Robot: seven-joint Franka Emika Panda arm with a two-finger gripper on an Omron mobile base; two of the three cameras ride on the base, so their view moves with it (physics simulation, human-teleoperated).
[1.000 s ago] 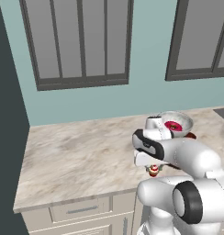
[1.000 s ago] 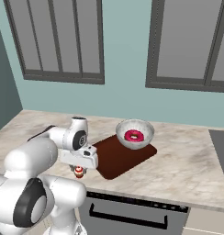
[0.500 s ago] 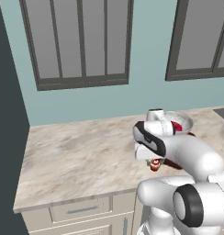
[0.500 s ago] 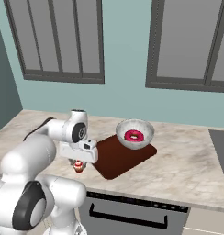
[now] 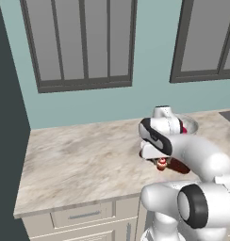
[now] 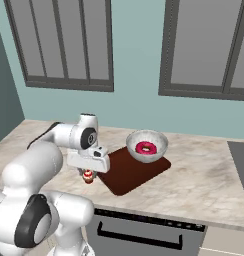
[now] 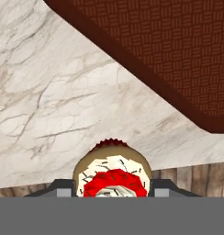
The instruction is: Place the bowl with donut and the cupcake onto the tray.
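Lifted off the desk (image 6: 204, 185) and carried toward the tray (image 6: 125, 175), the cupcake (image 7: 113, 176) sits pinched in my half-closed tool (image 6: 88, 173), just short of the tray's near edge, so moving it over the tray comes next.

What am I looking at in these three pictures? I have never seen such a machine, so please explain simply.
This is a rendered kitchen with a white robot arm on a base. Two pictures come from cameras behind the arm, to its left and to its right. The third comes from a camera on the hand, looking down along the gripper. On the marble counter lies a dark brown tray. A pale bowl with a pink donut stands on the tray's far end. The gripper's fingers sit either side of a small cupcake, near the tray's edge and apparently held above the counter.
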